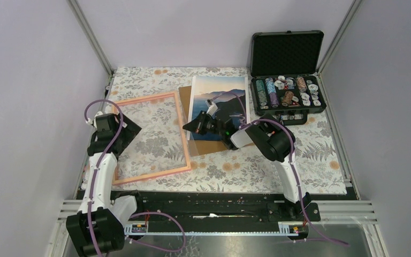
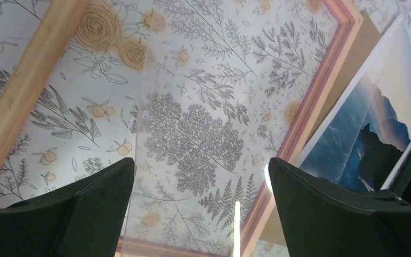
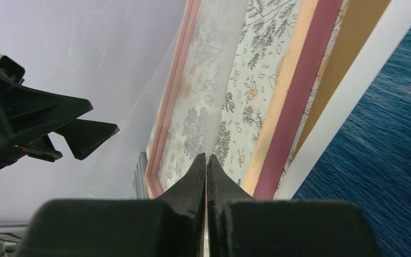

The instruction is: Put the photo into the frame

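Right gripper (image 3: 206, 171) pinching shut, thin clear sheet (image 3: 203, 80) seemingly caught between tips and rising tilted over frame (image 1: 145, 99). Left gripper (image 2: 200, 182) hanging wide open over frame's left half, holding nothing. Photo (image 1: 222, 99) lying face up on brown board (image 1: 185, 107), just right of frame, long axis running away from arm bases, at a slight angle to frame's right rail. Right arm sitting nearer, photo lying immediately right of its fingertips. Photo not yet in frame; sheet likely needing clearing first.

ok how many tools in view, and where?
2. Left tool, open, over the frame's left side. Right tool, shut on a clear sheet, at the photo's lower left. None hidden.
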`<state>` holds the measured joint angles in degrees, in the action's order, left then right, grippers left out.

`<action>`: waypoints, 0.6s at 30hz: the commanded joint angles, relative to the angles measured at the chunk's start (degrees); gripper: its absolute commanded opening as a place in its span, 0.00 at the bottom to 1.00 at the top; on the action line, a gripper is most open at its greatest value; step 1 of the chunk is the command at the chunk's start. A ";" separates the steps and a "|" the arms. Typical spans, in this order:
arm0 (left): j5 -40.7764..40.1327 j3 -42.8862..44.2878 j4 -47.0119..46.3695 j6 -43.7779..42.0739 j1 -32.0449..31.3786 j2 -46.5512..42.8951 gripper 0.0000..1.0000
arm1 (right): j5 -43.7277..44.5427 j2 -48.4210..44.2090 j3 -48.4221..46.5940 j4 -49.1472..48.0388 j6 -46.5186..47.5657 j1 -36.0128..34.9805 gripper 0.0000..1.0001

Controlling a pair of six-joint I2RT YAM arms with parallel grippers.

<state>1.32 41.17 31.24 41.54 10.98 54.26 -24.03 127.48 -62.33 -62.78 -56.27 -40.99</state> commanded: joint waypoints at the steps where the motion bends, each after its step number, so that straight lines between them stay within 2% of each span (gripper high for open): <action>1: -0.48 4.01 -1.79 -2.67 -0.15 1.36 0.99 | -0.82 0.05 -1.98 -2.88 0.59 -2.24 0.00; 18: -5.30 4.71 -2.09 -5.75 0.68 1.36 0.99 | 0.44 3.40 -5.78 -2.13 0.77 -3.13 0.00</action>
<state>-3.99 43.42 32.84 36.42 11.57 55.61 -22.33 130.61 -65.32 -61.91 -56.29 -42.04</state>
